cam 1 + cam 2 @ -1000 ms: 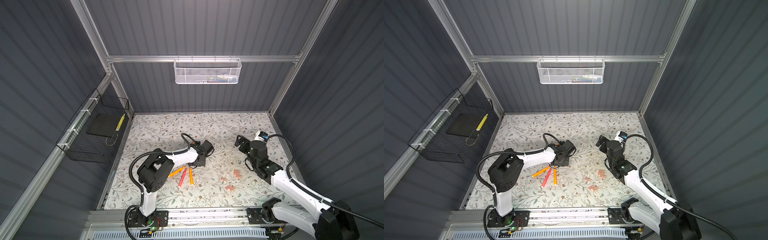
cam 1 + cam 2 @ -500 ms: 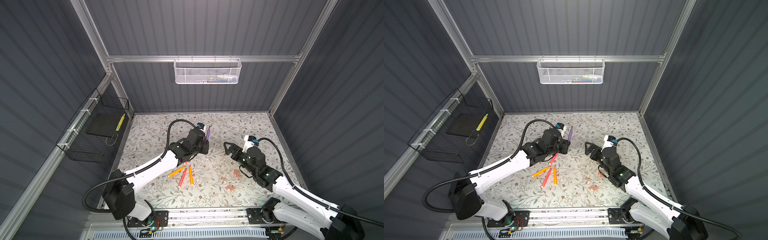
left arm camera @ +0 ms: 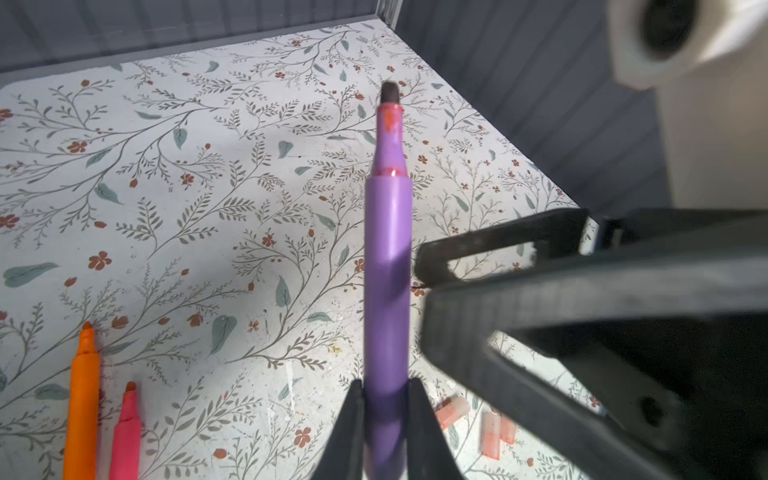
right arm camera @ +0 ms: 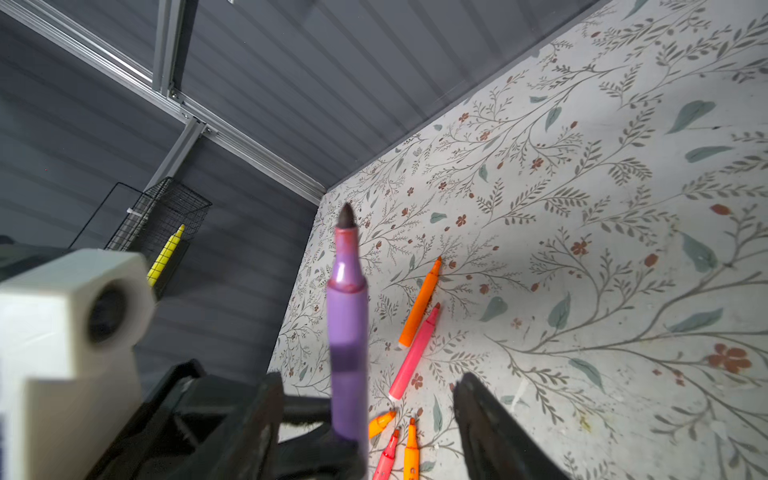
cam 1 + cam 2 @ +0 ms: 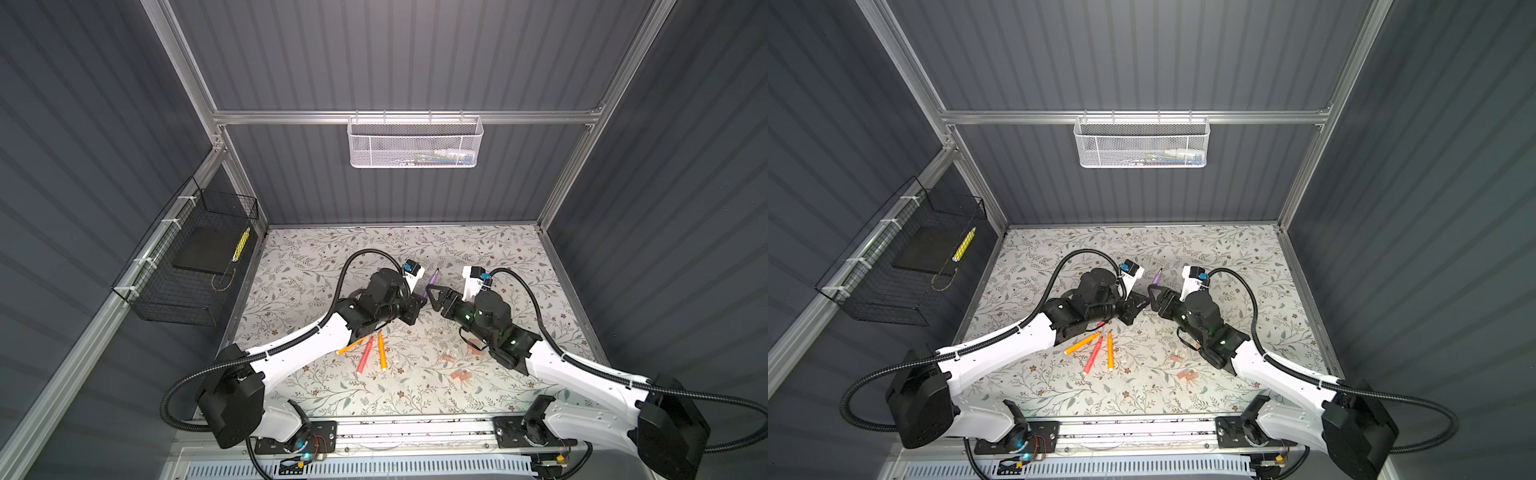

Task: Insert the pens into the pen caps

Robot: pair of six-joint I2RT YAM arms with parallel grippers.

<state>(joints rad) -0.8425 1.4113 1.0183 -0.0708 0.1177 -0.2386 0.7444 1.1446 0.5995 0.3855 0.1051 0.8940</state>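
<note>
Purple pen point(image 3: 388, 257) is standing tip-up above the middle of the desk point(image 5: 299, 266), with the left end effector point(image 3: 385, 388) clenching its lower barrel. Right end effector point(image 4: 368, 380) is hanging released, jaws apart either side of the pen. In a top view, loose pens point(image 5: 365, 355) are lying at 7 o'clock from it and pen caps point(image 5: 459, 374) at 5 o'clock.

This is a robot test cell in a lab: grey ribbed wall panels point(image 5: 415, 54) framed by aluminium bars point(image 5: 399, 117), a flower-print tabletop point(image 5: 316, 257), a white mesh basket point(image 5: 415, 145) and a black wire basket point(image 5: 187, 286) on the walls, and two robot arms point(image 5: 299, 353) mounted on a front rail point(image 5: 415, 426).
</note>
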